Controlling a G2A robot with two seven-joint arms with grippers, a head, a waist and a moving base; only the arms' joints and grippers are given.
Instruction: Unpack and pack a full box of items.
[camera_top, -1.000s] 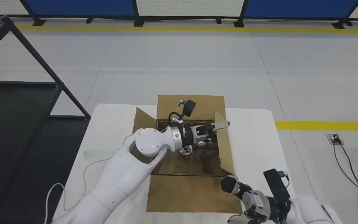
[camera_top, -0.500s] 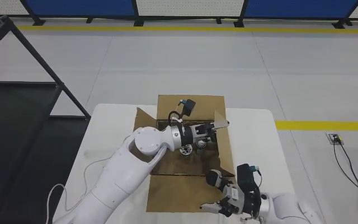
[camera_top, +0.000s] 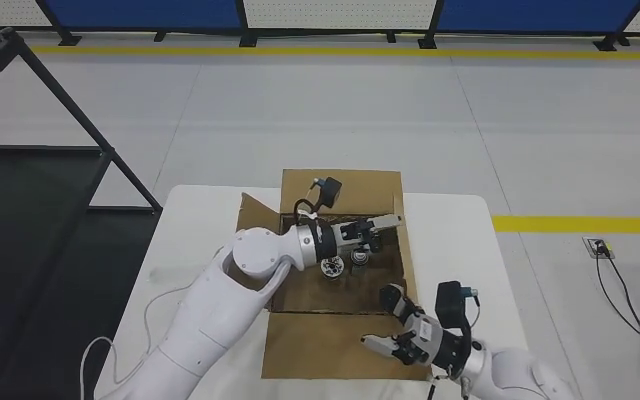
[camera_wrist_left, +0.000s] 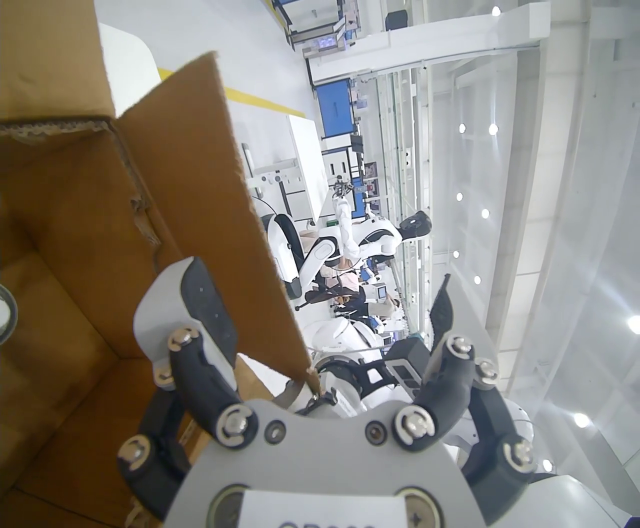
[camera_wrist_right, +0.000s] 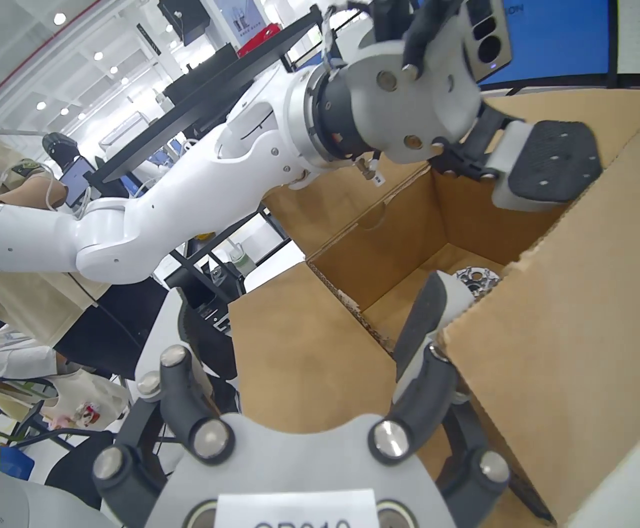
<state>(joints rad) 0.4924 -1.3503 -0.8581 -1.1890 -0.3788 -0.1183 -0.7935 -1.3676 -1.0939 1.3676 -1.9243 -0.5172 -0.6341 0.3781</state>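
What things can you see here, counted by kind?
Cardboard box: 1
Round metal parts in the box: 2 visible
Grippers: 2, the left gripper and the right gripper, both open
White table: 1
Total: 6

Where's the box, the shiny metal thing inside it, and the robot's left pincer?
cardboard box (camera_top: 310, 345), top view, on its bare near flap.
metal part (camera_wrist_right: 474, 276), right wrist view, on its shiny upper face.
left pincer (camera_wrist_left: 321, 281), left wrist view, midway between its open fingertips.
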